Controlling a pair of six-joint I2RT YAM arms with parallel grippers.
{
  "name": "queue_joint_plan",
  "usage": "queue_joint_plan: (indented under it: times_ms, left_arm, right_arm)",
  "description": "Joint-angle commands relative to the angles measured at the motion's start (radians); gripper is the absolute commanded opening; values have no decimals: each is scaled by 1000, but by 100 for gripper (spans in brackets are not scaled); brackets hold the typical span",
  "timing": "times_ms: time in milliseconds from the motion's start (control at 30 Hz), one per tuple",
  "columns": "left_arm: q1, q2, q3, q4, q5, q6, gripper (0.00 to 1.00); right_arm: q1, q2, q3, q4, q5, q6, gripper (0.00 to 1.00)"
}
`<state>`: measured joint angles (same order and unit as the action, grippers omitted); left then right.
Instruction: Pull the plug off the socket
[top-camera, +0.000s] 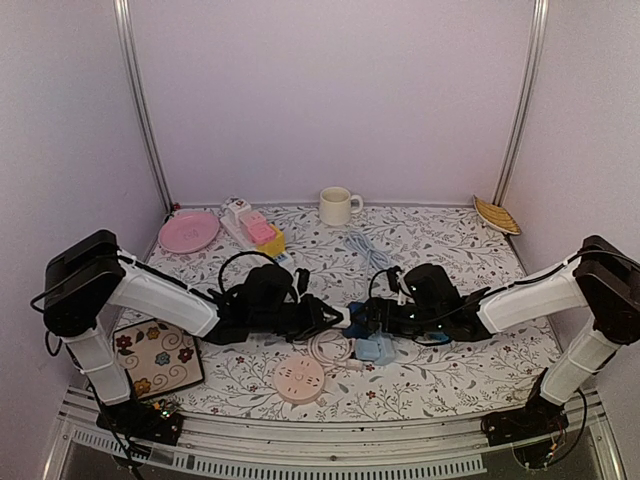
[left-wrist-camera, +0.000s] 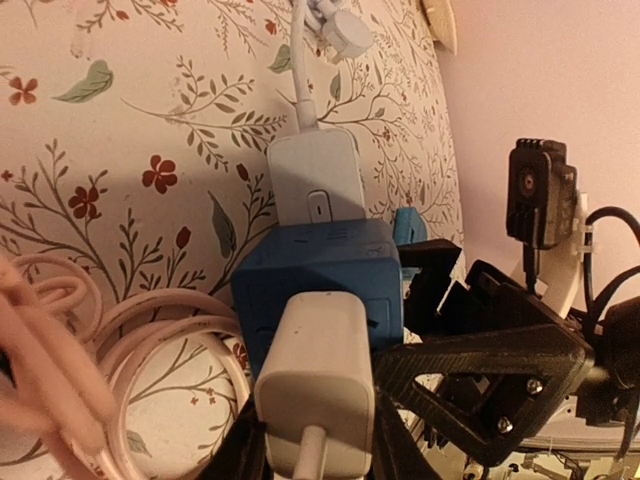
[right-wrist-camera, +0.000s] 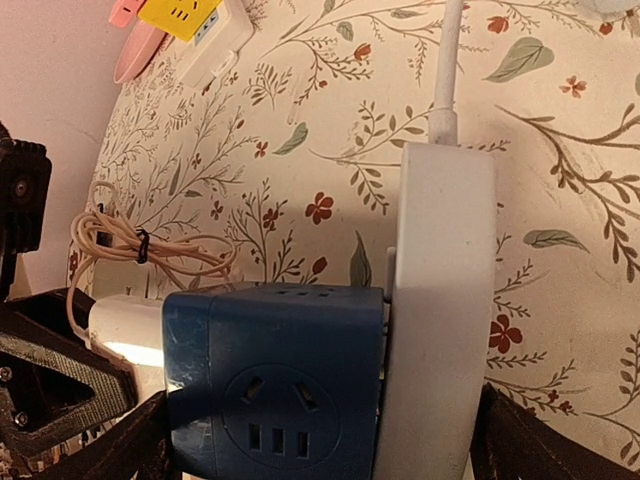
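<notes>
A blue cube socket (top-camera: 357, 322) sits mid-table between both arms. In the left wrist view the cube (left-wrist-camera: 320, 275) has a white plug (left-wrist-camera: 315, 385) seated against its near face. My left gripper (left-wrist-camera: 315, 450) is shut on this plug, with dark fingers on both sides. A second flat white plug (right-wrist-camera: 440, 300) with a cable sits on the cube's other side (right-wrist-camera: 275, 385). My right gripper (right-wrist-camera: 320, 455) is open around the cube and this flat plug. In the top view the left gripper (top-camera: 335, 318) and right gripper (top-camera: 368, 320) nearly touch.
A coiled pinkish cable (top-camera: 328, 348), a round pink power strip (top-camera: 299, 380) and a light blue object (top-camera: 377, 349) lie just in front. A patterned tile (top-camera: 155, 357) is near left. At the back stand a pink plate (top-camera: 188, 231), a colourful strip (top-camera: 255, 230), a mug (top-camera: 336, 206) and a wooden dish (top-camera: 497, 215).
</notes>
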<state>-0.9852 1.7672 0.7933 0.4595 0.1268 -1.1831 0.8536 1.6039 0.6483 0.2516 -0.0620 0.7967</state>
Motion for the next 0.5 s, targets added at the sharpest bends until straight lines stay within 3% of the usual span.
queue_joint_plan:
  times_ms: [0, 467]
  left_arm:
    - [11, -89, -32, 6, 17, 40, 0]
    - [46, -166, -46, -159, -64, 125, 0]
  right_arm:
    - [-67, 57, -57, -200, 182, -1, 99]
    - [-68, 21, -62, -183, 151, -19, 99]
